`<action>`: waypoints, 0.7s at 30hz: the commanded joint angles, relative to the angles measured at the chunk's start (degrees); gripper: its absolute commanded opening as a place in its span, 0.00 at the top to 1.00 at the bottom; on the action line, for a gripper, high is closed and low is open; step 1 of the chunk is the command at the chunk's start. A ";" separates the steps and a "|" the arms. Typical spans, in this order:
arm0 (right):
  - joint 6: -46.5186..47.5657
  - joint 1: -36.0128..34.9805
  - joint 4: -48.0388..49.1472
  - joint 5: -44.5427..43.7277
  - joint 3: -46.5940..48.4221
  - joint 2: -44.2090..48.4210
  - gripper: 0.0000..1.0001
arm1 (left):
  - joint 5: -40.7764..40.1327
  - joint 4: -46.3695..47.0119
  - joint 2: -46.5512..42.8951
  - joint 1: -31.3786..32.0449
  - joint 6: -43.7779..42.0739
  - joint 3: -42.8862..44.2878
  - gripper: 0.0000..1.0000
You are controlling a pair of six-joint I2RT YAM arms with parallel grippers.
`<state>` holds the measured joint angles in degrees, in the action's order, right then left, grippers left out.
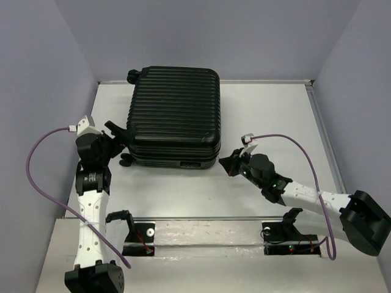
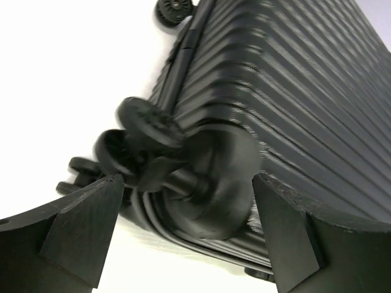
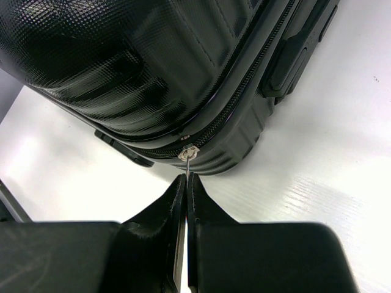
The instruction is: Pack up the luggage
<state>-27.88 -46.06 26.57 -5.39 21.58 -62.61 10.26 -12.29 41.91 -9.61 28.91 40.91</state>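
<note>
My right gripper (image 3: 186,178) is pinched tight on the zipper pull (image 3: 190,152) at the near right corner of the luggage (image 3: 122,61). My left gripper (image 2: 186,195) stands wide open at a caster wheel (image 2: 146,122). The luggage lies flat mid-table (image 1: 269,116), against the back wall.

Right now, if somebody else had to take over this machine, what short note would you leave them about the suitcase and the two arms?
Left tool: open, holding nothing, pointed at a caster wheel at the near left corner of the luggage.
Right tool: shut on the zipper pull at the near right corner.
Position: the luggage lies flat on the table, both shells together.
Done: the lid is down; the contents are hidden.
Left to do: run the zip round the seam. How much is already zipped cannot be told.
</note>
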 commanded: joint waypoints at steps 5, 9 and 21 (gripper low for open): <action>1.60 0.27 -1.08 2.84 0.74 1.00 0.93 | 7.22 3.94 1.50 -5.16 4.14 -2.58 0.01; 1.51 0.27 -0.82 3.28 0.56 1.00 0.93 | 10.64 8.33 3.00 -7.53 7.56 -3.81 0.01; 1.51 0.27 0.77 4.95 0.39 -0.06 0.93 | 13.82 20.81 7.83 -8.32 18.11 -6.27 0.02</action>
<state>-27.16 -45.71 26.79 -3.77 21.58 -62.70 21.28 0.45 49.12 -17.39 42.57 35.53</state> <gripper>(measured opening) 0.074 0.989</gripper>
